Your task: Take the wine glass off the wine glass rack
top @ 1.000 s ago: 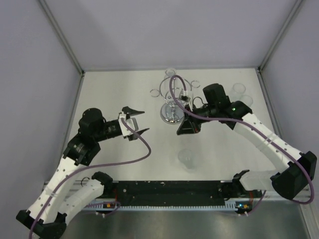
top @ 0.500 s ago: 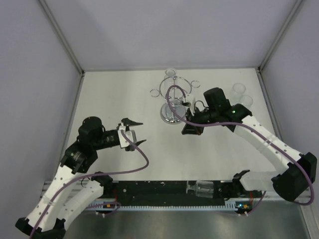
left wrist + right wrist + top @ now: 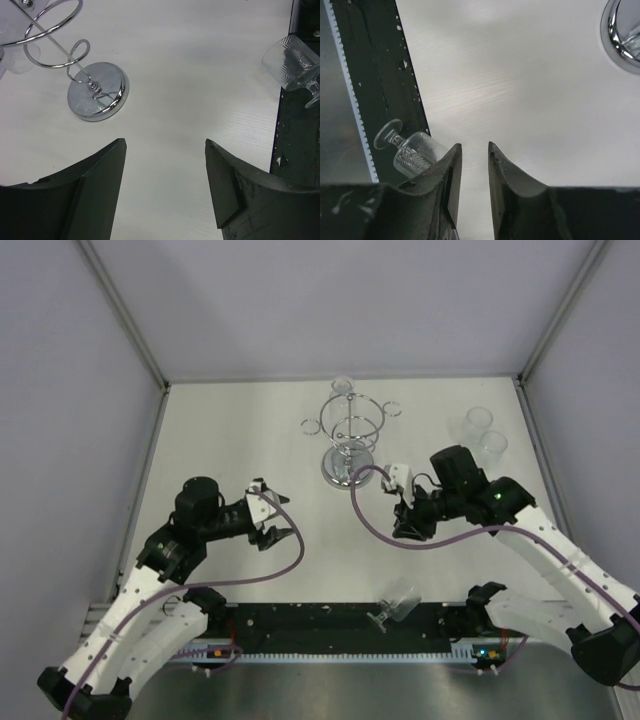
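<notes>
Wine glass [image 3: 393, 603] on its side on front rail [image 3: 300, 618], near barely parted, empty right gripper [image 3: 475, 146]

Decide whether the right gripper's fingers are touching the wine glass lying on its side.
Apart. The top view shows bare table between the right gripper and the wine glass, which lies at the near edge.

Wine glass rack [image 3: 345, 470]: one, chrome, beyond both end effectors.
Wine glass [image 3: 393, 605]: one, on its side, on the near side of the right end effector [image 3: 405, 528].
Upright clear glasses: two, farther glass [image 3: 478, 421] and nearer glass [image 3: 492, 444], beyond the right end effector.
End effectors: two, counting the left end effector [image 3: 282, 515].
Purple cables [image 3: 296, 556]: two.
</notes>
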